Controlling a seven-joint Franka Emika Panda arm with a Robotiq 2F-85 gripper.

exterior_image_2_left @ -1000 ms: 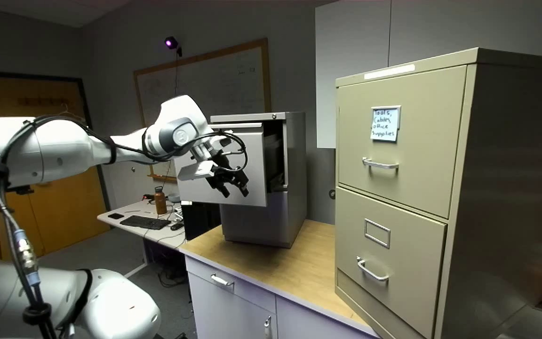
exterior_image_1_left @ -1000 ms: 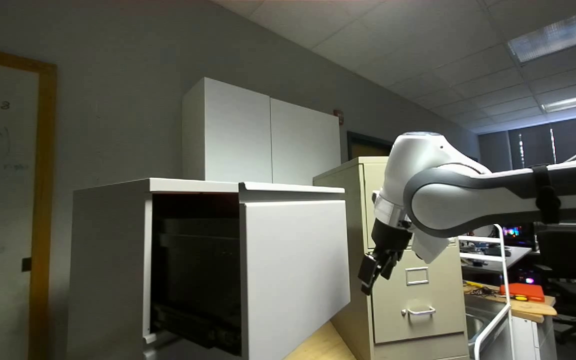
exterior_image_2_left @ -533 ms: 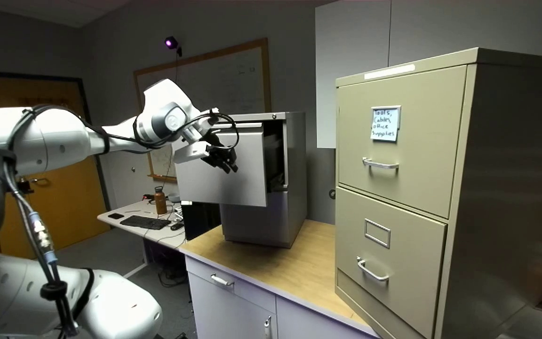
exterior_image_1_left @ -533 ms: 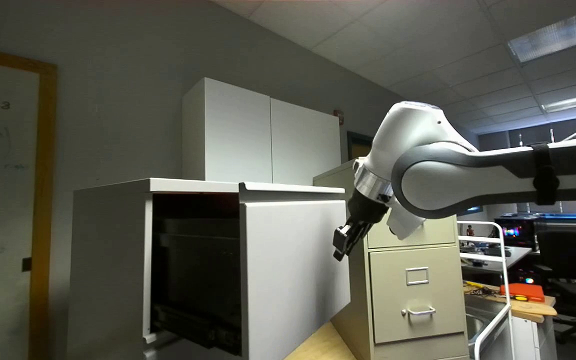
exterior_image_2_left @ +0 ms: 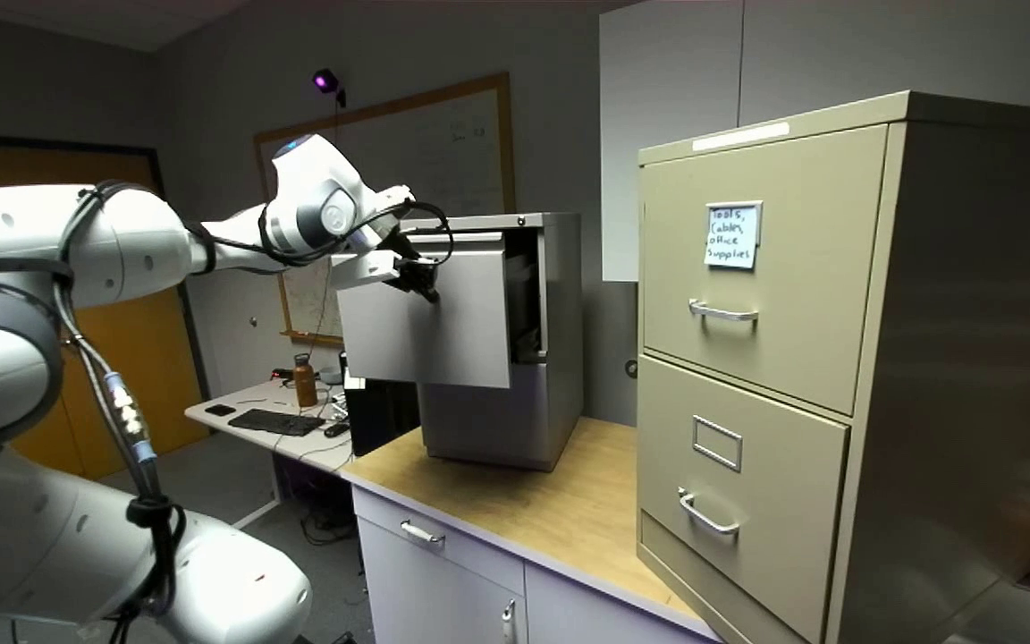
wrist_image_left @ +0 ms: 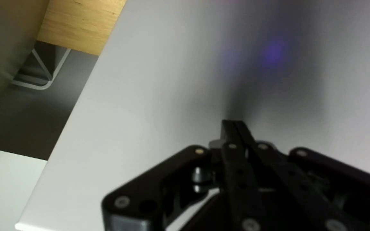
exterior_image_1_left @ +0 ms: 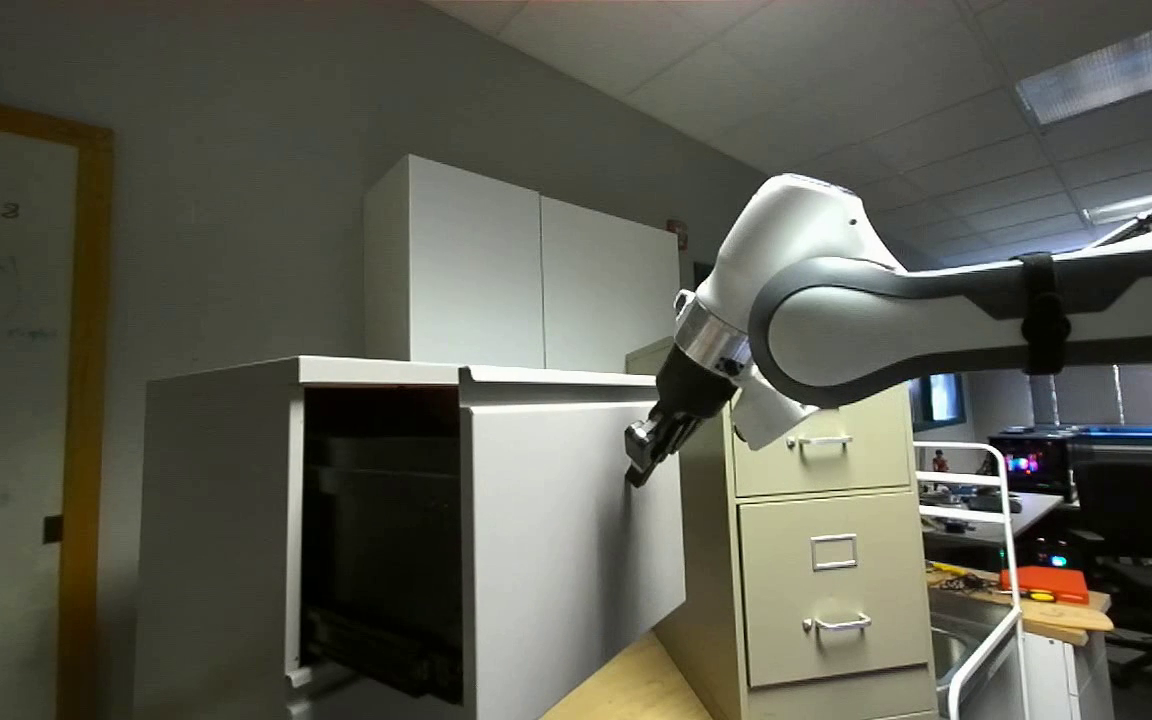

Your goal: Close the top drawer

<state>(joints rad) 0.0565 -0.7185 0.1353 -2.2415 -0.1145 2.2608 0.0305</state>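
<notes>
The top drawer (exterior_image_1_left: pixel 566 560) stands partly out of its white cabinet (exterior_image_1_left: pixel 216 530), with a dark interior showing behind its flat front in both exterior views. My gripper (exterior_image_1_left: pixel 635 480) is shut with nothing between its fingers. Its tips meet the upper part of the drawer front (exterior_image_2_left: pixel 470 335), toward the middle of its width, and appear to touch it. In the wrist view the plain drawer front (wrist_image_left: pixel 133 106) fills most of the picture, and the gripper (wrist_image_left: pixel 234 123) points into it where a dark shadow converges at the fingertips.
A beige filing cabinet (exterior_image_2_left: pixel 756 376) with metal handles stands beside the white cabinet on the wooden counter (exterior_image_2_left: pixel 515 492). White wall cupboards (exterior_image_1_left: pixel 476 270) hang behind. A desk (exterior_image_2_left: pixel 251 407) with a keyboard and a bottle is farther back.
My gripper has gone from open to shut, risen and moved up to the drawer front. The top drawer has slid slightly inward over the last half second.
</notes>
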